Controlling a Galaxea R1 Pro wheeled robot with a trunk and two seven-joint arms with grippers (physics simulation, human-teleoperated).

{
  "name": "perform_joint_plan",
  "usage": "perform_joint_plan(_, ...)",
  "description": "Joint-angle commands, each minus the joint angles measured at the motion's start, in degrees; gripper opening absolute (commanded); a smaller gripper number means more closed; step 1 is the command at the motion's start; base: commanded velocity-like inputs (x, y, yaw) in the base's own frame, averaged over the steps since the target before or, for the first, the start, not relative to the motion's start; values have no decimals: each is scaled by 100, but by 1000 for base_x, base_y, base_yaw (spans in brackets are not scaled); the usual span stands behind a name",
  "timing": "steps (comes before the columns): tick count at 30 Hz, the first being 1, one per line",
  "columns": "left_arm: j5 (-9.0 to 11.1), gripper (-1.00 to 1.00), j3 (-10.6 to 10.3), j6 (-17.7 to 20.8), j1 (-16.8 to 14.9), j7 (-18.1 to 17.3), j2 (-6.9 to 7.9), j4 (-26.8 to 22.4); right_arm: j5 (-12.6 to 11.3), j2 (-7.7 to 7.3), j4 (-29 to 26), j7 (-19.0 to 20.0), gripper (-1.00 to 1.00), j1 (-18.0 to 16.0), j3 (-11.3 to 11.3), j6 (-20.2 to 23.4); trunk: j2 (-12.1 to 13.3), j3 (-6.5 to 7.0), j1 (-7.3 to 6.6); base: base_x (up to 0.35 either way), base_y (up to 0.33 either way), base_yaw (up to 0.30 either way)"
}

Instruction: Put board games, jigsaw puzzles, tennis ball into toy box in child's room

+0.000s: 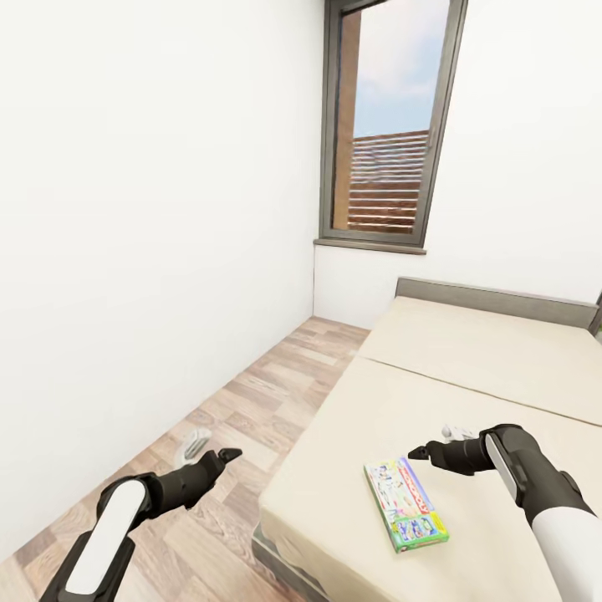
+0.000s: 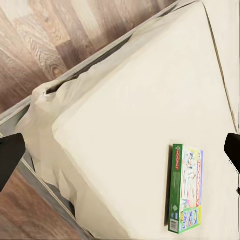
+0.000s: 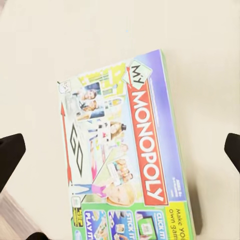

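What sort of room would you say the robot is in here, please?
Most likely a bedroom: a wide bed with a cream cover, a tall window, a wood plank floor, and a Monopoly board game lying on the bed.

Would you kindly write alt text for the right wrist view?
A colourful Monopoly board game lies flat on a cream bed, seen from directly above. The right hand hovers open over it, its dark fingertips at both edges of the picture.

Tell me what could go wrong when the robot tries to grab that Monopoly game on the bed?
1. The My Monopoly box lies flat on the soft bed, so the open right tool may push it into the cover, not get under it.
2. The box sits near the bed's edge; a nudge might slide it onto the wood floor.
3. The left tool hangs over the floor, likely too far aside to help.
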Motion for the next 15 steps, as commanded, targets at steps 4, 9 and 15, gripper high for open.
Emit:
perform_joint_plan(4, 205, 100, 34, 17, -2, 56, 1, -88, 11, -2, 8, 30, 100, -13, -13, 36, -3, -6, 0, 46, 0, 0)
perform_joint_plan(9, 432, 100, 108, 17, 4, 69, 2, -172, 13, -3, 19, 36, 100, -20, -15, 77, -3, -6, 0, 22, 0, 0)
perform_joint_plan(15, 656, 100, 183, 18, 13, 179, 0, -255, 28, -10, 39, 40, 100, -25, -17, 277, -83, -42, 44, 10, 0, 0)
